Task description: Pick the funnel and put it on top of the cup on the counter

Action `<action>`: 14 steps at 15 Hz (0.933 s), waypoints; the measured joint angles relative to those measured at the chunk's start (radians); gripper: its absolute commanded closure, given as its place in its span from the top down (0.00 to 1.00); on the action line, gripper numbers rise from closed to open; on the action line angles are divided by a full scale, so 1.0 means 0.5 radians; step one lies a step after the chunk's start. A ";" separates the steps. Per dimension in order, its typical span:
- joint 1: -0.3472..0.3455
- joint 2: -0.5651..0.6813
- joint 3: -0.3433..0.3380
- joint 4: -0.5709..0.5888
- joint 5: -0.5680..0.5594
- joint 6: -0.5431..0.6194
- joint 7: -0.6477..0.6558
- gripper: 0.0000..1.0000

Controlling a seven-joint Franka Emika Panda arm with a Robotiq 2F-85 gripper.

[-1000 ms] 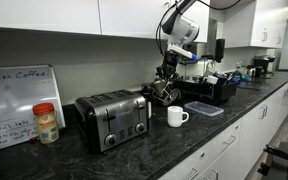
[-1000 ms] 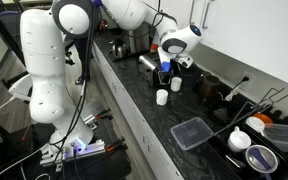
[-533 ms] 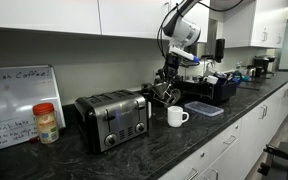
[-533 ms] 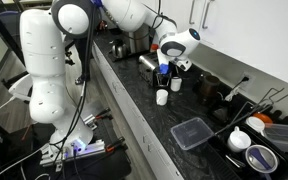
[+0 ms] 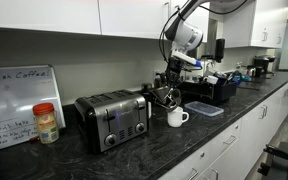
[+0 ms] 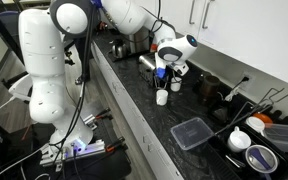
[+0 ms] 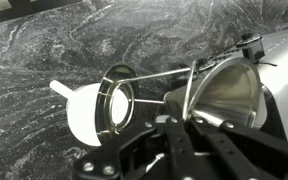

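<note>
The tool (image 6: pixel 162 73) has sunk a little since a second ago and now hangs just over the cup (image 6: pixel 162 97), its jaws pinched narrow on the funnel (image 7: pixel 227 95). In the wrist view the funnel is off the worktop (image 7: pixel 134 40), beside the cup's mouth and not yet on it, with a wire loop (image 7: pixel 119 100) across that mouth. The cup is unmoved, near the toaster (image 5: pixel 112 118). Further out sits a clear box (image 6: pixel 191 133); the red-lidded jar (image 5: pixel 46 122) holds something pale

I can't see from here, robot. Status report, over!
Gripper shut on funnel. Funnel airborne by white mug, not on it. Toaster aside, not blocking.
</note>
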 measured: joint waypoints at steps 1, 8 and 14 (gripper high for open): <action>0.000 0.000 0.000 -0.019 0.012 0.026 -0.015 0.01; -0.017 -0.001 0.000 -0.089 0.038 0.141 -0.148 0.01; -0.072 -0.005 -0.014 -0.091 0.038 0.168 -0.213 0.01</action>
